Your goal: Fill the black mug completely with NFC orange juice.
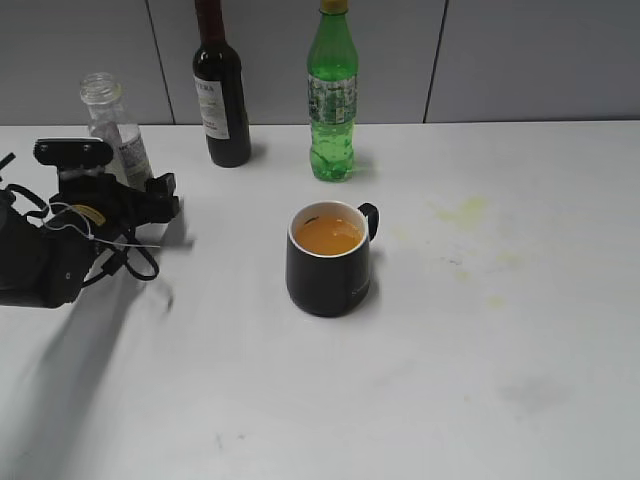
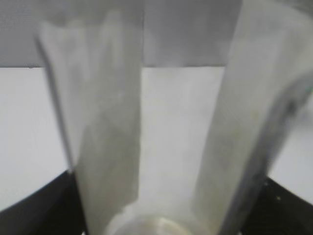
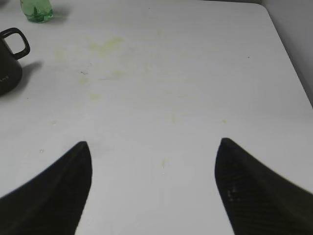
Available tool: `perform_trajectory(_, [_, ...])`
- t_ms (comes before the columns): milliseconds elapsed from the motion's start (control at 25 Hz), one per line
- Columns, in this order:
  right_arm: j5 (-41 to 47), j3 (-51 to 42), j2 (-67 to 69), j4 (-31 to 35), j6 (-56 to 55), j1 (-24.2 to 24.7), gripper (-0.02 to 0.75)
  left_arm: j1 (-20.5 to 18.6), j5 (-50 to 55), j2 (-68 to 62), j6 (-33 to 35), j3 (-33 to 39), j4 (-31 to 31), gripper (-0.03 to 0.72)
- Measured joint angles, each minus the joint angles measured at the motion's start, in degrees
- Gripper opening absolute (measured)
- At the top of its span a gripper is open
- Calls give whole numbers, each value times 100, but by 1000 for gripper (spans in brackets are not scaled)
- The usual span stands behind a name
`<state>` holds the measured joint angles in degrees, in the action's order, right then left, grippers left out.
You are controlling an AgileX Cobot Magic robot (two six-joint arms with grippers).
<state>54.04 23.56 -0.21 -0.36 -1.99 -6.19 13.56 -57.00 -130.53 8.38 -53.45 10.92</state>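
Observation:
The black mug stands mid-table with its handle to the back right. NFC orange juice fills it to a little below the white rim. A clear capless bottle stands upright at the back left and looks empty. My left gripper sits around its lower part. In the left wrist view the blurred bottle fills the frame between the black fingers of the left gripper, which stands open. My right gripper hangs open over bare table, with the mug far to its left.
A dark wine bottle and a green soda bottle stand along the back wall behind the mug. Yellowish spill stains mark the table right of the mug. The table's right edge runs beside the right gripper.

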Motion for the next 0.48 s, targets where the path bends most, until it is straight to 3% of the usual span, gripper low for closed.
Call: perform_trajectory(480, [0,0,0,0,0,0,594,245,-657,585,0,1279,119,661])
